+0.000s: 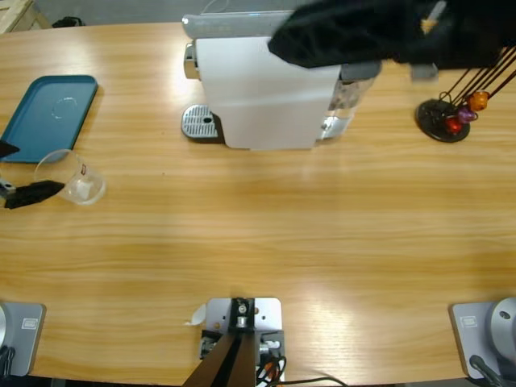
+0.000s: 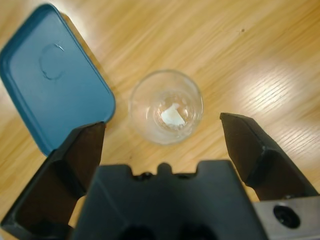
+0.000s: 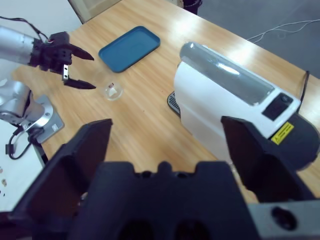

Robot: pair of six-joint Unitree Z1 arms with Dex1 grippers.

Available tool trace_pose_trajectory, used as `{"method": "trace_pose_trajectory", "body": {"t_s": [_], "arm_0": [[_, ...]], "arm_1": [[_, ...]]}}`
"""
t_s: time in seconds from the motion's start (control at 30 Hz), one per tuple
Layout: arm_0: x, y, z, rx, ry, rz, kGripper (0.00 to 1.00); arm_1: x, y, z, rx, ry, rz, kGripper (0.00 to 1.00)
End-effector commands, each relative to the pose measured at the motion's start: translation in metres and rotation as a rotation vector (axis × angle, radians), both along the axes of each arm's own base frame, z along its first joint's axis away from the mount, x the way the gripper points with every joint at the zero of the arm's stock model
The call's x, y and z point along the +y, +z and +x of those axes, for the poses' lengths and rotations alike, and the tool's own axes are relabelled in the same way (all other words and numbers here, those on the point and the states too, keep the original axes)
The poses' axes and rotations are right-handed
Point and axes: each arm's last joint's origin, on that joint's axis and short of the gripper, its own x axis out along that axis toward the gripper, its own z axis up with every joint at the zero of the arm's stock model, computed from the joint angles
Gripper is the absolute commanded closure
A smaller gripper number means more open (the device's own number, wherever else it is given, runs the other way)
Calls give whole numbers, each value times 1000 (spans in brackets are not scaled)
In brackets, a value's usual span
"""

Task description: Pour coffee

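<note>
Near the table's [image 1: 266, 234] left edge, just beside the teal tray [image 1: 50, 115]: a clear glass cup [image 1: 72, 177], upright, apparently without coffee, only a small white patch visible at its bottom. Left end effector [image 2: 165, 137] released, jaws spread wide on either side of the cup, not touching it. Right end effector [image 3: 165, 145] likewise released, grasping nothing, raised above the white coffee machine [image 1: 262, 93] at the far edge. Capsule rack [image 1: 451, 113] toward the far right corner. Machine's drip grate [image 1: 200, 122] bare. Task judged barely begun: cup not yet grasped, nothing poured, no amber liquid seen anywhere.
</note>
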Motion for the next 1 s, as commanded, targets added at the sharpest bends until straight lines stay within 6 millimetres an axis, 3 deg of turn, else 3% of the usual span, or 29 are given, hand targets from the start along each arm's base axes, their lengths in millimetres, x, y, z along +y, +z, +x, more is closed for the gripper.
{"method": "trace_pose_trajectory", "body": {"t_s": [0.03,0.3,0.47,0.83,0.97,1.0], "arm_0": [[-3,-16,4,79,-13,44,27],[-9,-24,20,133,6,87,27],[-5,-24,27,113,59,67,11],[-17,-37,47,139,56,54,0],[-18,-39,49,141,57,57,21],[-18,-39,49,140,56,56,67]], "arm_1": [[-9,-17,-9,19,15,1,0],[-14,-30,-12,37,19,-13,0],[-7,-36,-10,50,34,-13,0],[-2,-43,-7,69,47,-22,0],[1,-45,-6,73,43,-14,0],[1,-45,-6,73,43,-15,0]]}}
